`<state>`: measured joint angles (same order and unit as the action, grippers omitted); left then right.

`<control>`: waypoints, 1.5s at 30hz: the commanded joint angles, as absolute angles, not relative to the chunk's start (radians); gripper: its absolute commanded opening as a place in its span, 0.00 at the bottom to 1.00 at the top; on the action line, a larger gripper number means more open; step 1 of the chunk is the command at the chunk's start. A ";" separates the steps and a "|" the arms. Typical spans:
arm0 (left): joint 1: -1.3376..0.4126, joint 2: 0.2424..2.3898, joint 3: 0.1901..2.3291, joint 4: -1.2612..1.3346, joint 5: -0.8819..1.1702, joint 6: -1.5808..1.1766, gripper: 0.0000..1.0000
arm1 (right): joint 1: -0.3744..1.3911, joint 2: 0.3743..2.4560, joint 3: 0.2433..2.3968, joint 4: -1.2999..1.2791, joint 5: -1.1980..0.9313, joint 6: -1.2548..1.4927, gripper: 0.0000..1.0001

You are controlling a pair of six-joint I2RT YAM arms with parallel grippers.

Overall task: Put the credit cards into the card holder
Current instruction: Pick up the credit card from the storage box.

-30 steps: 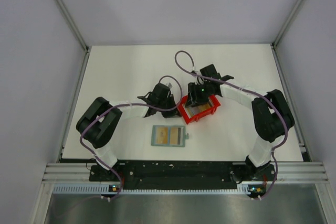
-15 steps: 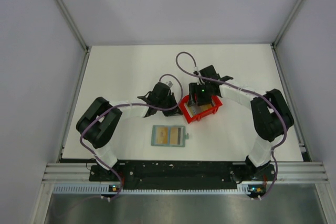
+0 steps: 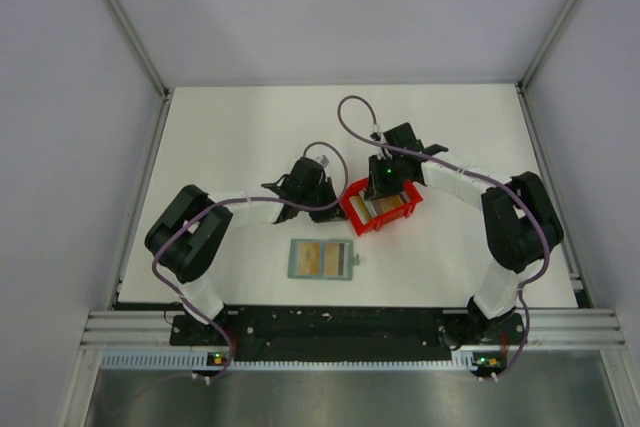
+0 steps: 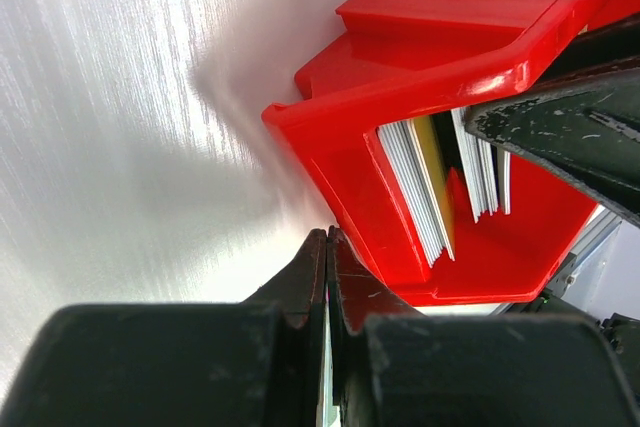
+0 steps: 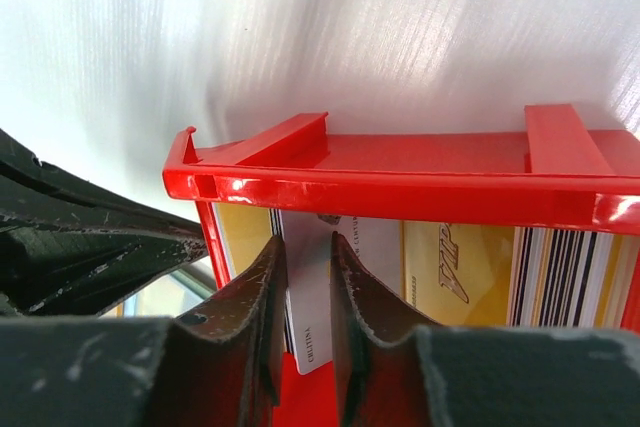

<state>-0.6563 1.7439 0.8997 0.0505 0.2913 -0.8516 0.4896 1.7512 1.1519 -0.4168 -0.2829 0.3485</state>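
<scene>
The card holder [image 3: 320, 259] lies open on the table near the front, with a tan card and a dark striped one showing in its pockets. More credit cards [image 4: 415, 187] stand packed in a red bin [image 3: 352, 215]. My right gripper [image 3: 383, 192] reaches down into that bin. Its jaws [image 5: 305, 242] stand a narrow gap apart over a whitish card [image 5: 308, 317], next to a yellow card [image 5: 455, 267]. My left gripper [image 3: 330, 203] is shut and empty, with its tips [image 4: 328, 237] against the outside of the bin's left wall [image 4: 350, 197].
The red bin's rim [image 5: 400, 187] frames the cards closely on all sides. The right arm's finger [image 4: 570, 137] shows above the cards in the left wrist view. White enclosure walls stand to the left, right and back of the table.
The right jaws narrowed over the cards in the bin. The left arm and the card holder have not moved.
</scene>
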 commanded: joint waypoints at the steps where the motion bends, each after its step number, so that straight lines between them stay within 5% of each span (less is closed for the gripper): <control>1: -0.661 1.752 0.946 0.117 0.308 -0.853 0.01 | 0.502 1.717 1.135 -0.429 -0.368 0.365 0.16; 12: -0.661 1.753 0.950 0.117 0.313 -0.851 0.01 | 0.502 1.703 1.158 -0.429 -0.475 0.377 0.09; 31: -0.661 1.753 0.951 0.118 0.314 -0.854 0.01 | 0.502 1.763 1.147 -0.428 -0.563 0.377 0.24; 42: -0.661 1.753 0.948 0.120 0.316 -0.854 0.01 | 0.500 1.781 1.143 -0.428 -0.554 0.374 0.17; 45: -0.661 1.752 0.946 0.120 0.314 -0.856 0.01 | 0.500 1.744 1.135 -0.413 -0.536 0.373 0.24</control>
